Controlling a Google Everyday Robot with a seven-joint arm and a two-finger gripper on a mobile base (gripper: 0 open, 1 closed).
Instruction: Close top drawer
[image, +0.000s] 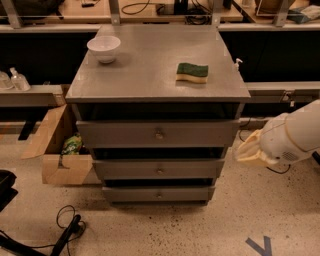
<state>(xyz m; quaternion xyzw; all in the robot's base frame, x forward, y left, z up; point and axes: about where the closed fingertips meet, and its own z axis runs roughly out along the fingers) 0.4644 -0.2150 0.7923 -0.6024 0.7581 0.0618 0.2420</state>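
Note:
The top drawer (158, 133) is the widest of three grey fronts in a grey cabinet, with a small metal knob (159, 134) at its centre. Its front stands out a little from under the cabinet top, with a dark gap above it. My gripper (247, 151) is at the end of the white arm (295, 137), to the right of the cabinet at about the height of the gap between the top and middle drawers. It is off the drawer front, beside the cabinet's right edge.
A white bowl (104, 48) and a green and yellow sponge (192, 72) lie on the cabinet top (150, 70). An open cardboard box (55, 150) stands on the floor at the left. Black cables (65, 235) lie on the floor at the front left. Workbenches run behind.

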